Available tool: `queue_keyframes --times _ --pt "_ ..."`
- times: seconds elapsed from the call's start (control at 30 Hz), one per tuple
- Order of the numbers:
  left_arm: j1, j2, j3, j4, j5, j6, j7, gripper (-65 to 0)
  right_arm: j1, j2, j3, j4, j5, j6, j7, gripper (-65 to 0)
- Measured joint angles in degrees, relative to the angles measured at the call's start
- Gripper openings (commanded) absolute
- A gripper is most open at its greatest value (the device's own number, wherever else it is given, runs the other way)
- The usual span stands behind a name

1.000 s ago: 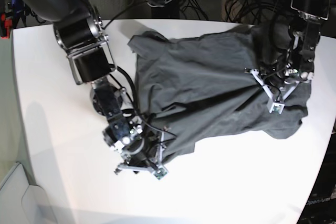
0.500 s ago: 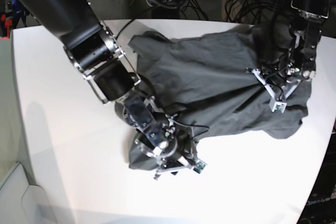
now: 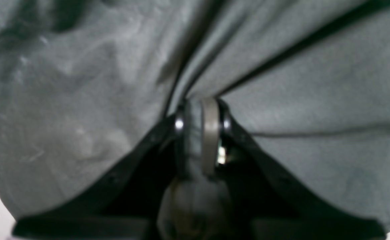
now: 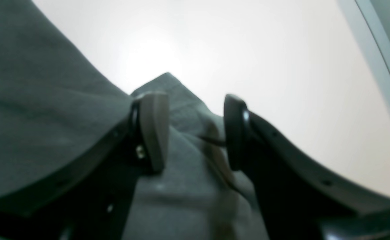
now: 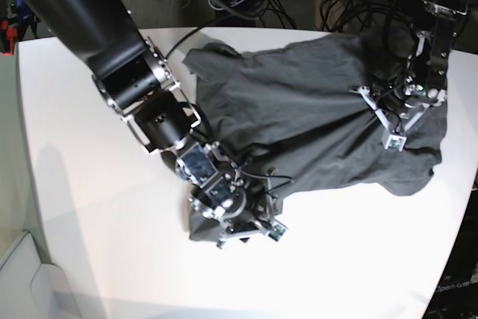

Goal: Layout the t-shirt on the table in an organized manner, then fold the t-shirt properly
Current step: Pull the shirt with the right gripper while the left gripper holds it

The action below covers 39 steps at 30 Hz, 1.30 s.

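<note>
1. Fingers of the left gripper [image 3: 201, 133] are pinched tight on a fold of the t-shirt [image 5: 314, 125], and creases fan out from the pinch.
2. Right gripper [image 4: 195, 133] stands with jaws well apart over a corner of the cloth, gripping nothing.
3. Shirt lies crumpled and spread across the far half of the table [image 5: 82, 184], bunched at the near edge under the right gripper [image 5: 250, 231].

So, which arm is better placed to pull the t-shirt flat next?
Probably the left. Its claw is shut on a pinch of the t-shirt, with folds running from that grip. The right claw stands open over a corner of the cloth near the bare table and holds nothing.
</note>
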Motion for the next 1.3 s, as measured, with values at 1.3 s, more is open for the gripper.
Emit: queue_keyframes --times 1.3 --pt "3.2 -3.1 -0.1 0.9 10.5 0.2 0.2 -57.8 -6.7 0.9 4.5 0.1 0.4 -0.3 1.9 -51.2"
